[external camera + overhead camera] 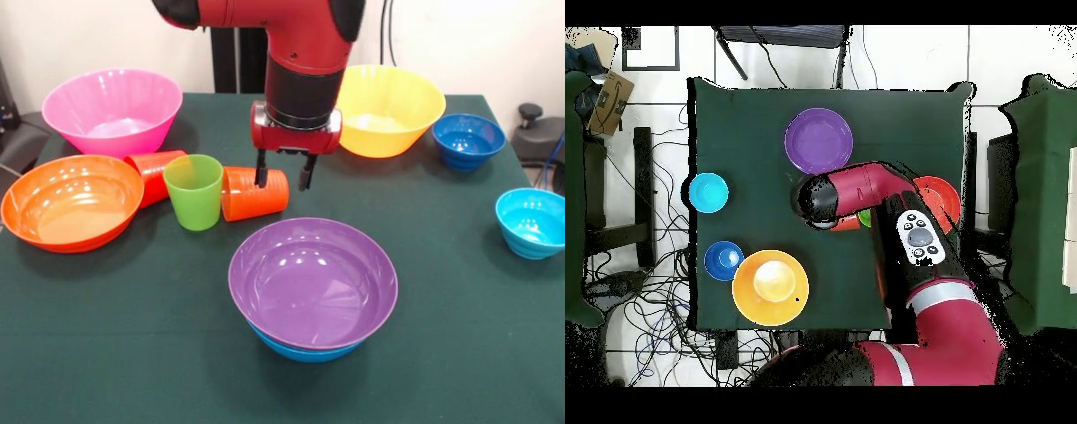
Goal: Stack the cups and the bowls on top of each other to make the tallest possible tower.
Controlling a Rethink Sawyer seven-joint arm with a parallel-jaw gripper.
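While the fingers (282,173) hang parted and empty just over the tipped orange cup (254,193), the green cup (194,191) stands upright beside it, with the red cup (155,174) lying against the orange bowl (71,202). Farther from me, the purple bowl (312,281) nests in the blue bowl (305,350). Pink (112,109) and yellow (388,109) bowls sit at the near side, small dark blue (468,140) and cyan (532,222) ones apart. Dark green cloth covers the desk (459,336); cables (655,290) tangle over the tiled floor (910,55) around it.
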